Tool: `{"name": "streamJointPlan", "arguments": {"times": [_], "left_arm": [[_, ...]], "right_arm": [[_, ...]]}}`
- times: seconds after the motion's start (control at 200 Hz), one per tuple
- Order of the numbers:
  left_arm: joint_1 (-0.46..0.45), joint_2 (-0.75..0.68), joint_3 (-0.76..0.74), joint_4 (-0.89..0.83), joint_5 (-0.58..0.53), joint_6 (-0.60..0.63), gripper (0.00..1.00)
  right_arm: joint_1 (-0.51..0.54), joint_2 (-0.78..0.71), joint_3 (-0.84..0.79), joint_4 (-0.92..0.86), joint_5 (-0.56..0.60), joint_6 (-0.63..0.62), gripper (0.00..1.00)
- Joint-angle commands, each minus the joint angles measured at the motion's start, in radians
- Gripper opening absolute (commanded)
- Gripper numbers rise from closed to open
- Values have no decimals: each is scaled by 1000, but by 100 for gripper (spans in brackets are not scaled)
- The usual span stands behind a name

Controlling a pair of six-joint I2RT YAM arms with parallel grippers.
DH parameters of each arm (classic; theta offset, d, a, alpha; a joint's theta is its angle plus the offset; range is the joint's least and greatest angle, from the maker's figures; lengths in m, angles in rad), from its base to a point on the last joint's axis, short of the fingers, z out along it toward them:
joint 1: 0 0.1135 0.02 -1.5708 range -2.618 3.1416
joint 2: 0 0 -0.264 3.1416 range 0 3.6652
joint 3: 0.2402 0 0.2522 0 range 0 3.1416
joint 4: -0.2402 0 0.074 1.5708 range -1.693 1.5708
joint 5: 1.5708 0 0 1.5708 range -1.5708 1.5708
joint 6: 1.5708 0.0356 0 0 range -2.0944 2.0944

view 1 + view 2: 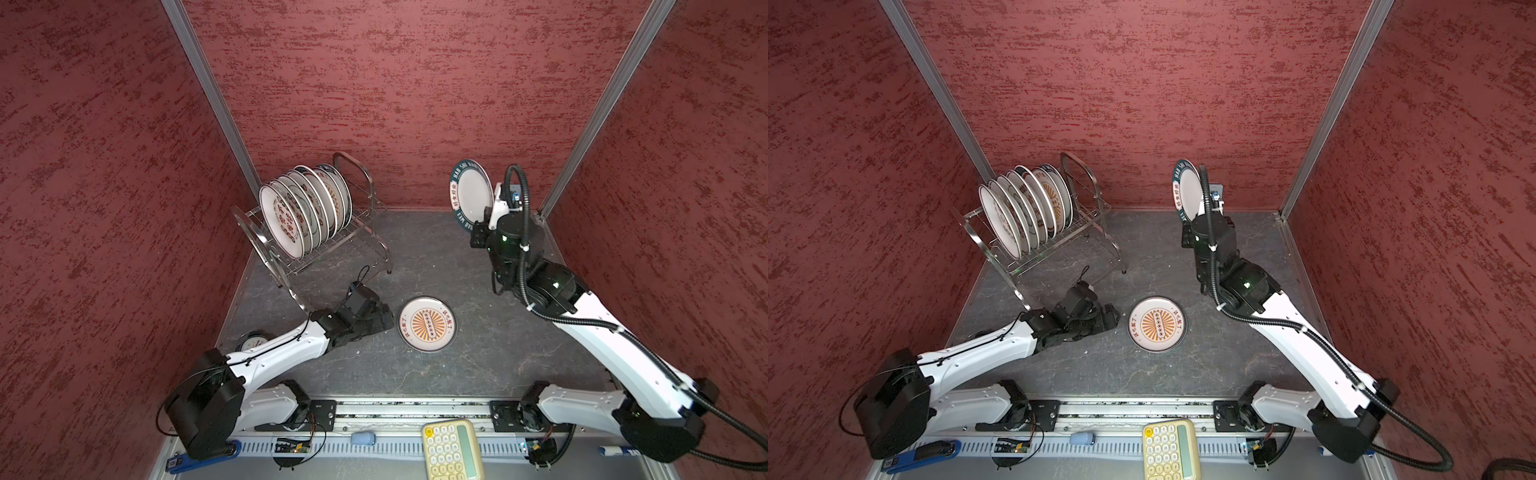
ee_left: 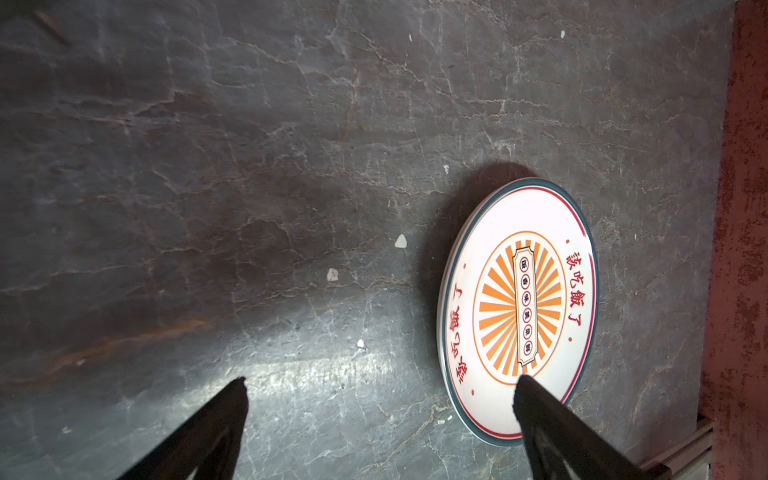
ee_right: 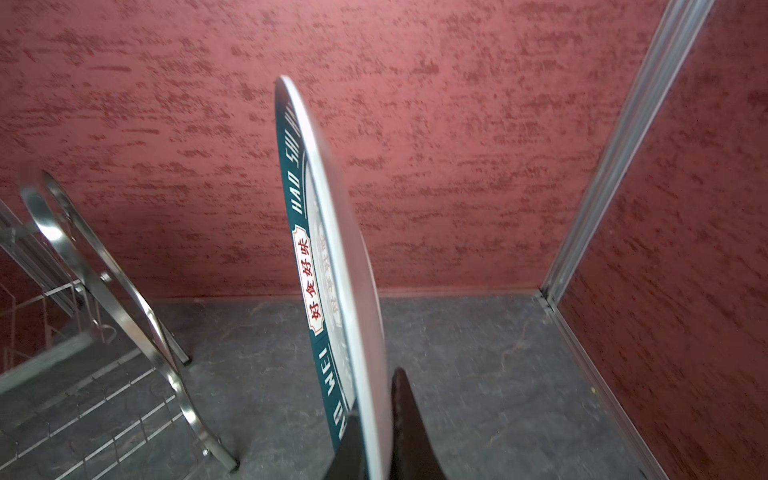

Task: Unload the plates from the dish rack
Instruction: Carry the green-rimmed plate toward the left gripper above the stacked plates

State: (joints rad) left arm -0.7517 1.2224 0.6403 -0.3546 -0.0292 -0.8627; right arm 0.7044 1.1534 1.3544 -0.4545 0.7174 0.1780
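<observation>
Dark, veined counter (image 1: pixel 478 353). Dish rack (image 1: pixel 360 164) at back left, with a row of plates (image 1: pixel 282 220) standing on edge in it.

Teal-rimmed plate (image 3: pixel 328 232) is upright near the back wall, well right of the rack. The right gripper (image 3: pixel 376 409) pinches its rim.

Sunburst plate (image 2: pixel 517 303) lies flat on the counter, mid-front.

Left gripper (image 2: pixel 382 380) is spread wide and holds nothing, just beside the sunburst plate.

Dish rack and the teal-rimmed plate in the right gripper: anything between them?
Only bare tabletop separates the dish rack from the teal-rimmed plate held by the right gripper, as the right wrist view shows.
</observation>
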Motion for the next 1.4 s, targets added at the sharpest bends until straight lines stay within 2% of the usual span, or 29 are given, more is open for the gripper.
{"name": "streamJointPlan", "arguments": {"times": [0.0, 0.165, 0.406, 0.671, 0.877, 1.007, 1.237, 1.393], "left_arm": [[-21, 27, 36, 36, -21, -9, 99], [-40, 58, 61, 61, -16, -9, 99], [-55, 65, 70, 100, 7, -11, 99], [-55, 42, 64, 158, 58, 0, 100], [-42, 5, 17, 266, 110, -16, 100], [-20, -25, 0, 304, 140, -28, 100], [13, -55, -31, 343, 179, -28, 95], [49, -48, -69, 477, 247, -57, 90]], "right_arm": [[-11, -76, -68, -119, -76, 189, 0], [-31, -141, -175, -184, -283, 326, 0], [-55, -166, -323, -113, -548, 443, 0], [-85, -143, -422, 2, -731, 510, 0], [-97, -124, -480, 107, -885, 568, 0], [-112, -113, -506, 147, -938, 591, 0], [-130, -97, -551, 253, -1025, 627, 0], [-150, -67, -605, 385, -1144, 683, 0]]}}
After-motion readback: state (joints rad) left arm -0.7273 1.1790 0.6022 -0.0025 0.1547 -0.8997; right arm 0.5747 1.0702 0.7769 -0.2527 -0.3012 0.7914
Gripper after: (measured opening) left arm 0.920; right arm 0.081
